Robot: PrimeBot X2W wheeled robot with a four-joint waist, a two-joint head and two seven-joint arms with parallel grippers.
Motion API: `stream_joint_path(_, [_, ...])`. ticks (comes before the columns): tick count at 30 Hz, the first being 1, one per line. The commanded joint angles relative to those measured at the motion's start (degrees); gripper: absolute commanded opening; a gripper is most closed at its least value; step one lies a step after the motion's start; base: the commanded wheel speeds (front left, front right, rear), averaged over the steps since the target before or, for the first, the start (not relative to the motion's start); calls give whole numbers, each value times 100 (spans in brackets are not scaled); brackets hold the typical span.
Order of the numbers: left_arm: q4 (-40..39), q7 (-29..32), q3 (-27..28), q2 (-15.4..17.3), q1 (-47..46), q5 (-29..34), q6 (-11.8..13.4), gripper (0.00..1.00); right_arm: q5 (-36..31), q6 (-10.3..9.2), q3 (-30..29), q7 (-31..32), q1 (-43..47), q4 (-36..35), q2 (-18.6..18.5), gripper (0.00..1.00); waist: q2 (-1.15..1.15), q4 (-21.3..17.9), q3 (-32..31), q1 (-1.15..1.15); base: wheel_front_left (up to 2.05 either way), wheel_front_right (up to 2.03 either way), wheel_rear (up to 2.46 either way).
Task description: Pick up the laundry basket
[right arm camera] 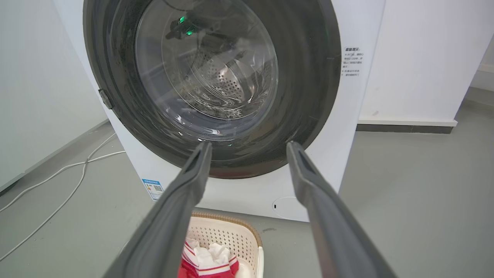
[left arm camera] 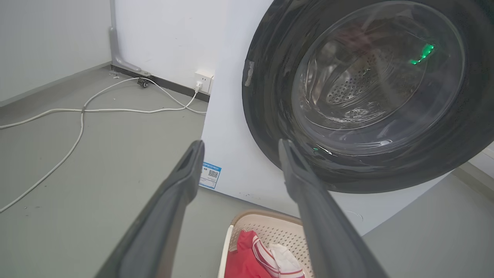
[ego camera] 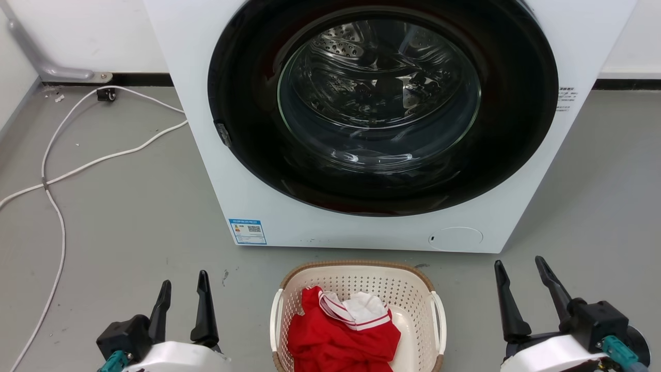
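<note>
- The laundry basket sits on the grey floor, just in front of the washing machine. It is in the middle, between your two grippers.
- It stands flat with its open side up. That puts one white handle on its left and the other handle on its right, so there is one for each arm.
- Red and white clothes lie inside it. I think they add some weight, so one hand alone may tip it.
- Your left gripper has its two fingers apart and holds nothing. It is out to the left of the basket and does not touch it.
- Your right gripper also has its fingers apart and empty. It is out to the right of the basket, not touching.
- Both grippers point at the washing machine, not at the handles. This looks to me like a waiting pose, one arm on each side, ready to go in.
- The basket is on the floor, so the lift is not yet begun.
- Next, I think you need to bring each gripper in to its own handle and close on it.
- Lift both sides evenly, or the clothes may slide out.
- The far rim is near the washing machine, so go straight up to keep from bumping it.
- The white cable lies well apart, off to the left, and should not get in your way.
</note>
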Motion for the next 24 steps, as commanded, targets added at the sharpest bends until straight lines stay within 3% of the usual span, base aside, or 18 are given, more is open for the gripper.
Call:
stream_joint_path(1, [-2, -41, -24, 10, 50, 105, 27, 100, -134, -2, 22, -64, 73, -1, -21, 100, 0, -2, -1, 0, 0, 0, 0])
stream_joint_path(24, [243, -286, -148, 11, 119, 1067, 80, 100, -1201, -2, -14, -305, 160, 209, -20, 100, 0, -39, -16, 0, 0, 0, 0])
